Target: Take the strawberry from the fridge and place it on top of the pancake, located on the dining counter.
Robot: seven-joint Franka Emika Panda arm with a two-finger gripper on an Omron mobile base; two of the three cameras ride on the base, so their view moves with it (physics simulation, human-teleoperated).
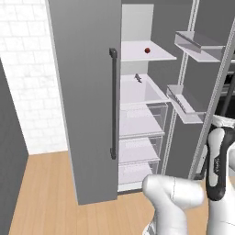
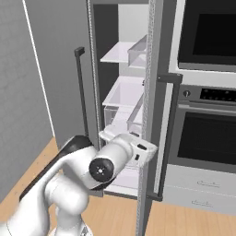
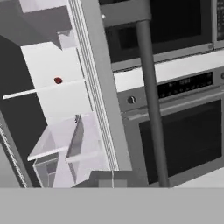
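both base views face the open fridge (image 1: 92,92) closely.

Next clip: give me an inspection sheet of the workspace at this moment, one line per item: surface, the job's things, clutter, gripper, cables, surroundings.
Surface: white fridge shelves and clear drawers; wood floor below.
Job's things: fridge has its right door open, left door closed; strawberry sits alone on the upper shelf, untouched.
Clutter: a small dark item on the shelf below, too small to identify.
Gripper: shut, holding nothing, outside the fridge.
Cables: nothing seen.
Surroundings: built-in ovens right of the fridge; white brick wall on the left.
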